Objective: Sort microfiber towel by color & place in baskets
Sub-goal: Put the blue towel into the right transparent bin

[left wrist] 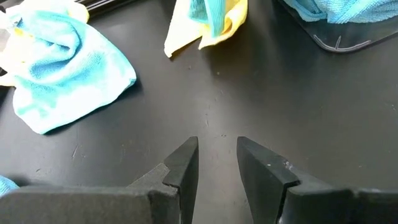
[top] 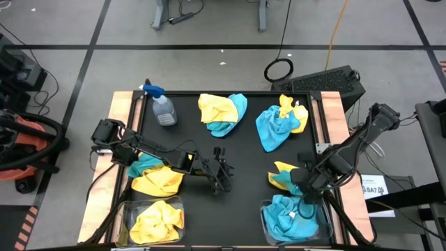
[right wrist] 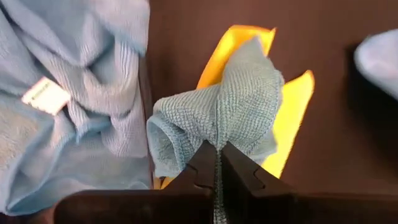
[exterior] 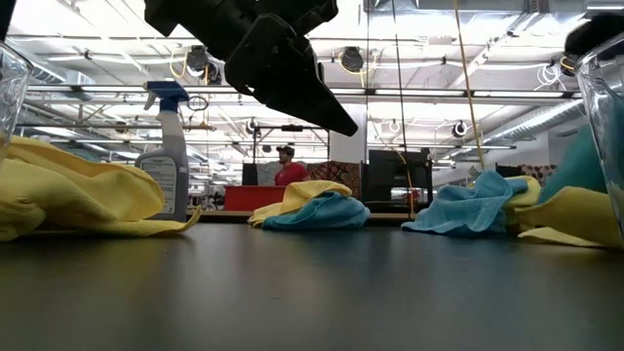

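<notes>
The right gripper [right wrist: 216, 163] is pinching a turquoise towel [right wrist: 230, 106], its two dark fingers closed tight on a fold of the cloth. The towel is bunching up just ahead of the fingertips, and beneath it a yellow towel [right wrist: 292, 118] is lying on the black table [top: 244, 160]. Right beside this gripper, the right basket [top: 265, 216] is holding a heap of turquoise cloths [top: 293, 215], one showing a small white tag.

The left gripper [left wrist: 217, 155] is hovering over bare table near the middle, its fingers standing partly apart and holding nothing. Ahead of it are lying a loose turquoise cloth [left wrist: 62, 68] and a small yellow-and-turquoise pair [left wrist: 208, 22]. Behind this gripper, beside its arm, a yellow and turquoise pile [top: 155, 176] is sitting on the table, and next to that the left basket [top: 127, 209] is holding yellow cloths [top: 159, 222].

Farther off from both grippers, at the table's far side, two more mixed piles [top: 223, 111] are resting, with a clear spray bottle [top: 162, 106] with a blue trigger standing near the far left corner.
</notes>
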